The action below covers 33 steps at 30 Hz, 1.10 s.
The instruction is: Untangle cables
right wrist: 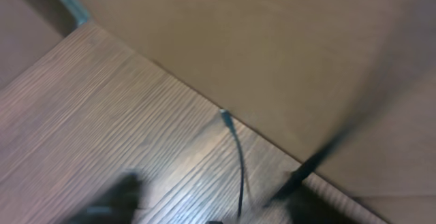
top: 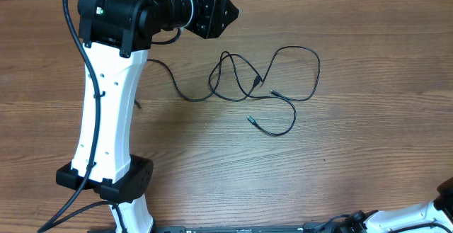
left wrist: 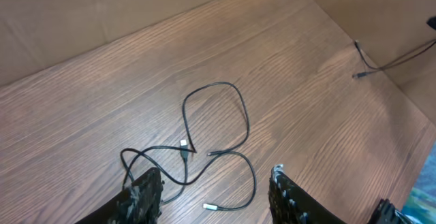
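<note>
At the bottom of the left wrist view, left pincer (left wrist: 215,175): we see it wide open and holding nothing.
Its fingers (left wrist: 146,198): we see two dark ones, far apart, with bare table (left wrist: 306,115) and a bit of the cables (left wrist: 216,118) between them.
Cables: we see thin black strands lying loose on the table, right in front of the open pincer. They cross each other in a few spots. One big loop lies farther out. One strand runs close by the finger on the picture's left; we cannot tell if they touch.
Plug ends (left wrist: 210,207): we see small ones on the strands, one between the fingers and more near the crossing.
Table: we see brown wood. From above, the cables lie near its middle, close to the left pincer.
Left arm (top: 106,112): we see it white with black joints, reaching across the table to the far side, with a thick black wire (top: 65,6) along it.
Stray cord (left wrist: 385,64): we see one more thin cord with a small plug, by the wall (left wrist: 102,13), well apart from the cables.
Right arm (top: 417,215): we see only a bit of it at the near corner, well apart from the cables.
Right pincer (right wrist: 204,207): our view there is all blurry. We see dark shapes low down, and we cannot tell if it is open or closed.
</note>
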### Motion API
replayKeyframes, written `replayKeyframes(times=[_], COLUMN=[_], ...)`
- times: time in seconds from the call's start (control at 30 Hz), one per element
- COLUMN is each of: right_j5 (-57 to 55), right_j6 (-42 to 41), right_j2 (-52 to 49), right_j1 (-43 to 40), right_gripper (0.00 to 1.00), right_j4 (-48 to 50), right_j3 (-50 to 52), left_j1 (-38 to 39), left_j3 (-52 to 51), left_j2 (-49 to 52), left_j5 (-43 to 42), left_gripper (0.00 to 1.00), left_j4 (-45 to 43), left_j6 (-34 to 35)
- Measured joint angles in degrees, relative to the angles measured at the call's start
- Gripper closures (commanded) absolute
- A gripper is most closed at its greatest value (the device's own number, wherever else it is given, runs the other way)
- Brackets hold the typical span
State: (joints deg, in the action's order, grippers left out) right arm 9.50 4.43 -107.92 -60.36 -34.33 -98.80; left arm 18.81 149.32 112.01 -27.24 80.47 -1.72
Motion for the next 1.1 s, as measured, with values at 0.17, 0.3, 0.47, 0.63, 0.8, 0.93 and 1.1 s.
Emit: replayKeyframes(times=[0.17,0.3,0.47,0.63,0.8,0.93,1.1], right_j5=[1.0,9.3,18.0,1.8,-17.5,-23.1,-23.7], right_j6=[-1.4,0.2,0.4,-5.6,-12.4,-14.8,-18.6], right_j2=[0.0,0.0,0.0,0.0,0.0,-0.7,-4.8], right_j1=[0.9,3.3,9.0,15.6,17.7,16.7,13.9], right_gripper=[0.00,0.00,0.00,0.00,0.00,0.00,0.00], right_j4=[-0.5,-0.9,-1.0,-5.7,-9.1,-12.4,-17.6], right_j3=[0.0,0.0,0.0,0.0,0.0,0.0,0.0], left_j1=[0.7,1.0,1.0,1.0,1.0,1.0,1.0], left_j3=[0.0,0.0,0.0,0.0,0.0,0.0,0.0], left_j2=[0.0,0.0,0.0,0.0,0.0,0.0,0.0], left_j5=[-0.1,-0.2,-0.2,-0.2,-0.2,-0.2,-0.2], left_gripper=[0.49,0.46,0.43,0.44,0.43,0.44,0.44], left_j4=[0.5,0.6,1.6,3.2,3.8,3.8,4.3], left_j6=[-1.1,-2.1,-3.4,-4.5,-4.7,-4.7,-4.7])
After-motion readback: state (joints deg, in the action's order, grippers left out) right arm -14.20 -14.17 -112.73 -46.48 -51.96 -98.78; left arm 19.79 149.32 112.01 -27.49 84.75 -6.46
